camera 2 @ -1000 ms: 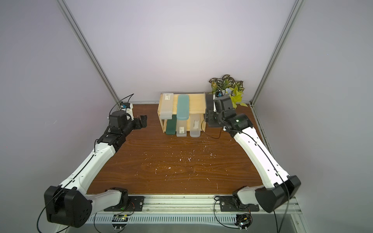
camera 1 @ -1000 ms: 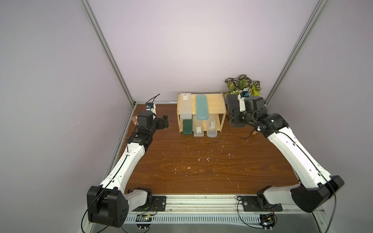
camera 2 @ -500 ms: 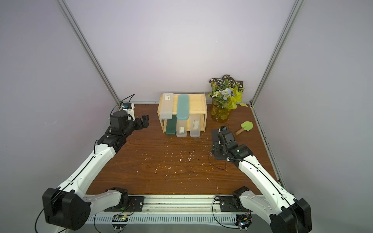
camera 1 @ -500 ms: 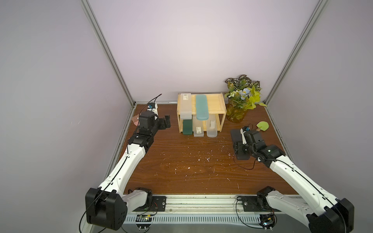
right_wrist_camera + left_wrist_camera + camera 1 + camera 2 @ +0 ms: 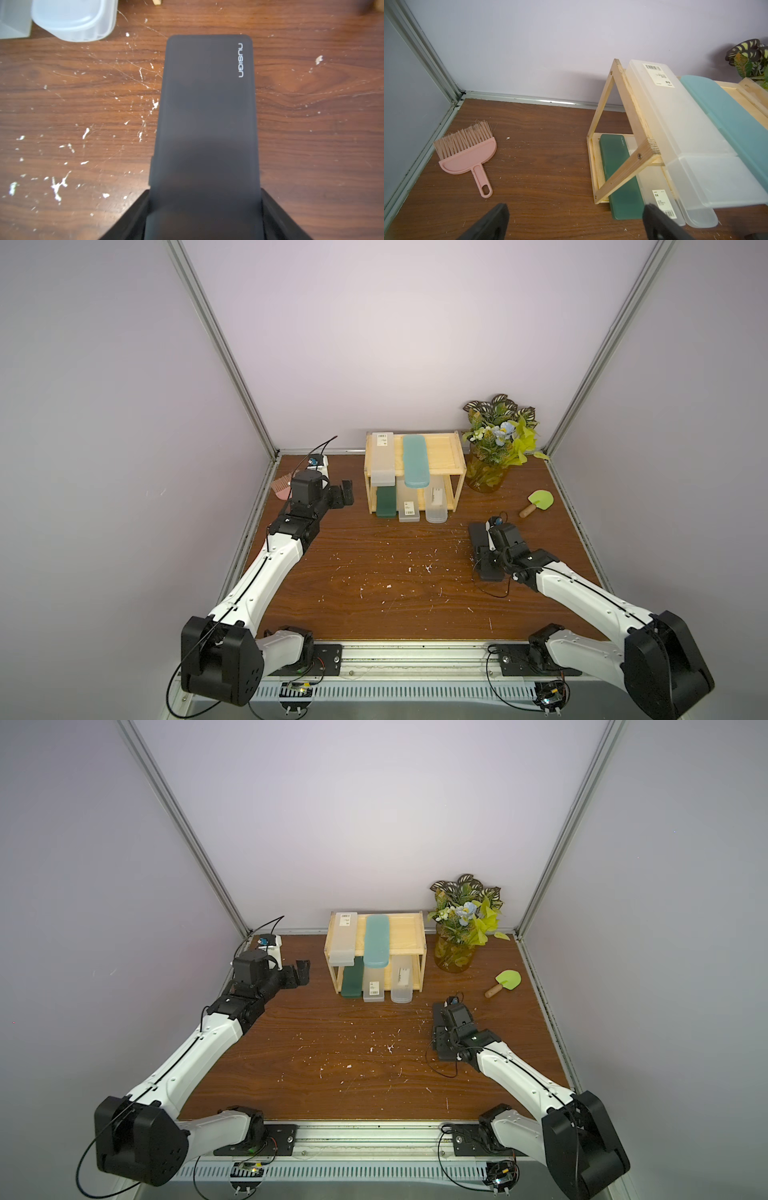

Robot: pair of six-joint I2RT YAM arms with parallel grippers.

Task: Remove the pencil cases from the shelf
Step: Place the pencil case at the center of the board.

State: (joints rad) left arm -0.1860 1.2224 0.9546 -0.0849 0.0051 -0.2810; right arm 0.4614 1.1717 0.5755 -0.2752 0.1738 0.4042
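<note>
Enclosing the scene on three sides, pale lilac walls are joined by aluminium corner posts (image 5: pixel 224 352), and a dark brown wood-grain worktop (image 5: pixel 374 593) is laid between them. Its surface is scratched and strewn with small white flecks (image 5: pixel 58 187).

The wooden shelf (image 5: pixel 446 452) is set against the back wall. On its upper tier a frosted grey case (image 5: pixel 383 456) and a teal case (image 5: pixel 415 462) are laid side by side. On the lower tier a dark green case (image 5: pixel 386 502), a labelled frosted case (image 5: pixel 407 508) and a clear rounded case (image 5: pixel 435 506) are lined up, their near ends jutting past the front edge.

The black case (image 5: pixel 207 93) is found well away from the shelf, over the right part of the worktop, and is clamped around its middle by the right gripper (image 5: pixel 204 218). Whether it is resting on the wood cannot be told.

The left gripper (image 5: pixel 574 220) is held just left of the shelf with its jaws spread wide and nothing between them.

A pink brush (image 5: pixel 467 151) is laid in the back left corner. A vase of flowers (image 5: pixel 494 448) and a green scoop (image 5: pixel 538 502) are placed to the right of the shelf.
</note>
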